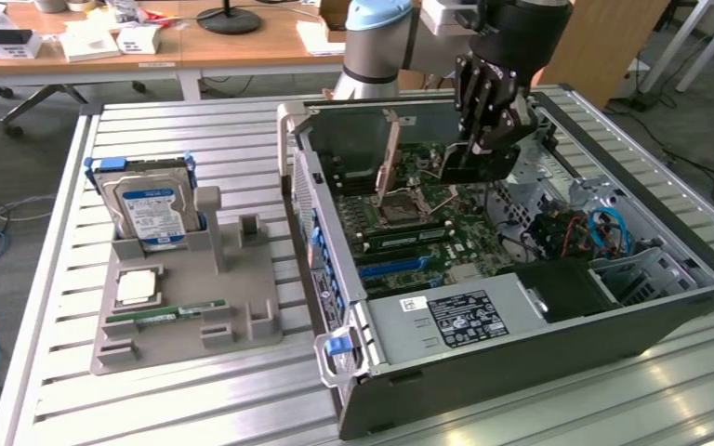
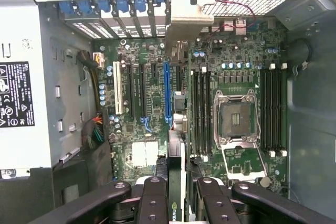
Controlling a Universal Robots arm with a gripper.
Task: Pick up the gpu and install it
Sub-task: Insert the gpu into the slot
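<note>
Your tool (image 1: 482,149) is inside the open computer case (image 1: 654,316), in the upper middle of the exterior view. It grips the gpu (image 2: 176,156), which stands on its edge, just over the green board (image 2: 152,103).

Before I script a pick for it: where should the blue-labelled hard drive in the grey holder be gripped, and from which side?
Grip the hard drive by its top edge, coming straight down from above and pinching its two broad flat faces. It stands on edge in the grey holder, whose slot hides its lower part, so likely only the top is free.
</note>
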